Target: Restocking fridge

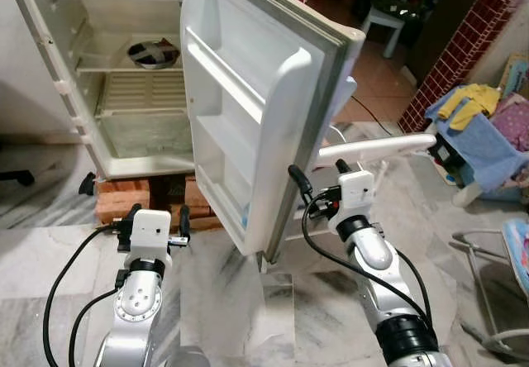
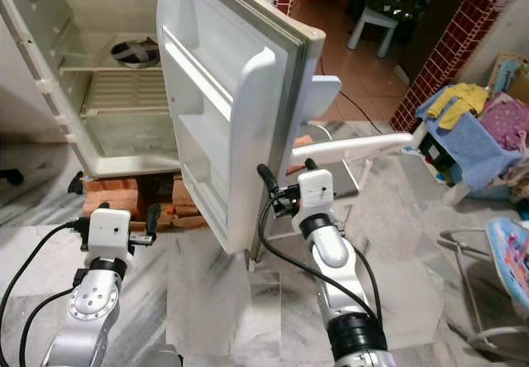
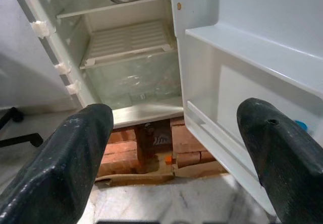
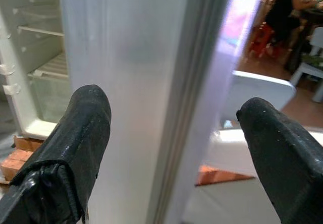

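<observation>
The white fridge [image 1: 124,164] stands open and rests on bricks. A patterned bowl [image 1: 153,53] sits on its upper shelf; the lower wire shelf [image 3: 128,42] and clear drawer are bare. The fridge door [image 1: 248,111] swings out toward me, its inner racks mostly empty, with a small blue item [image 3: 300,125] in the bottom rack. My right gripper [image 1: 317,170] is open, and its fingers [image 4: 75,138] stand on either side of the door's outer edge [image 4: 151,82]. Lower down, my left gripper [image 1: 159,212] is held open and empty, facing the cabinet and bricks.
Red bricks [image 1: 124,197] lie under the fridge. A white plastic chair [image 1: 372,145] lies just behind the door. Further right are a pile of laundry [image 1: 483,127], a brick wall [image 1: 463,45] and a metal frame [image 1: 496,251]. A person in black [image 4: 285,7] sits far back.
</observation>
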Available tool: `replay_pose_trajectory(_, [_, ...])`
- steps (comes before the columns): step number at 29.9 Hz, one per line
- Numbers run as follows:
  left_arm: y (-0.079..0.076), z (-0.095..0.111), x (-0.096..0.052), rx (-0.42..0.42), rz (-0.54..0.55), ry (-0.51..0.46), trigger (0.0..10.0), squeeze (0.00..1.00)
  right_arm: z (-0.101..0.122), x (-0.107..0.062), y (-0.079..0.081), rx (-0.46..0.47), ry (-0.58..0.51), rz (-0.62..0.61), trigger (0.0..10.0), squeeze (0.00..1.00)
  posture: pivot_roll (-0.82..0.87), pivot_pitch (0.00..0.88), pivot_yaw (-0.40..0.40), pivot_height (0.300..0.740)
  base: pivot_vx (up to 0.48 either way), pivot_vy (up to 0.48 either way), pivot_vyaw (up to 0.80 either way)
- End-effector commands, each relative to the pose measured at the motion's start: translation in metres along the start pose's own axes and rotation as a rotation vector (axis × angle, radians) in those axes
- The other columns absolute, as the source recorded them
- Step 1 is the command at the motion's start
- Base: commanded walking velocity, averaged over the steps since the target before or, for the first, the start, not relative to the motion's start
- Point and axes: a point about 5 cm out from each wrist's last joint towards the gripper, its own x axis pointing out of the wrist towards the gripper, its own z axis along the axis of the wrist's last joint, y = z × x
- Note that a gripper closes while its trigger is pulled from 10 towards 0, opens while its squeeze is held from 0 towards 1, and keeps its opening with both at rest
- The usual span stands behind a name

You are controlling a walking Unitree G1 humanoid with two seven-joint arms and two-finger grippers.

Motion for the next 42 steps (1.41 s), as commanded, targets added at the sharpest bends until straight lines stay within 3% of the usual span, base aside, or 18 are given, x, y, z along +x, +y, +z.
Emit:
replay_pose_trajectory(1, [-0.002,0.005,0.002,0.001,-0.004,-0.021,10.0,0.00,0.005,0.001,-0.001,-0.007,-0.010,0.006,10.0,0.00,0.20,0.000,-0.113,0.740,0.450,0.000,0.00])
replay_pose_trajectory(12, [-0.002,0.005,0.000,-0.025,0.020,-0.025,10.0,0.00,0.009,0.005,0.002,0.012,-0.016,0.054,10.0,0.00,0.21,0.000,-0.118,0.740,0.201,-0.122,0.00])
replay_pose_trajectory(17, [-0.003,0.005,-0.001,-0.026,0.018,-0.023,10.0,0.00,0.010,0.006,0.011,0.041,-0.009,0.221,10.0,0.00,0.21,0.000,-0.115,0.740,0.000,0.000,0.00])
replay_pose_trajectory(22, [0.001,0.001,-0.005,-0.016,0.039,-0.003,10.0,0.00,0.010,0.008,0.006,0.002,0.002,0.265,10.0,0.00,0.22,0.000,-0.112,0.740,0.000,0.000,0.00])
replay_pose_trajectory(24, [0.012,-0.008,-0.011,-0.010,0.105,0.054,10.0,0.00,0.015,0.017,-0.003,-0.004,-0.002,0.240,10.0,0.00,0.22,0.000,-0.113,0.740,0.000,0.000,0.00])
replay_pose_trajectory(28, [0.025,-0.016,-0.018,-0.037,0.186,0.115,10.0,0.00,0.020,0.025,-0.003,-0.019,-0.009,0.230,10.0,0.00,0.23,0.000,-0.113,0.740,0.000,0.000,0.00])
replay_pose_trajectory(34, [0.056,-0.047,-0.042,-0.101,0.336,0.284,10.0,0.00,0.033,0.050,0.011,-0.015,-0.031,0.221,10.0,0.00,0.26,0.000,-0.117,0.740,0.000,0.000,0.00])
replay_pose_trajectory(38, [0.058,-0.056,-0.052,-0.095,0.337,0.352,10.0,0.00,0.037,0.059,0.020,-0.015,-0.034,0.226,10.0,0.00,0.28,0.000,-0.118,0.740,0.000,0.000,0.00])
replay_pose_trajectory(42, [0.054,-0.076,-0.065,-0.126,0.305,0.500,10.0,0.00,0.044,0.074,0.033,0.062,-0.015,0.171,10.0,0.00,0.28,0.000,-0.115,0.740,0.000,0.000,0.00])
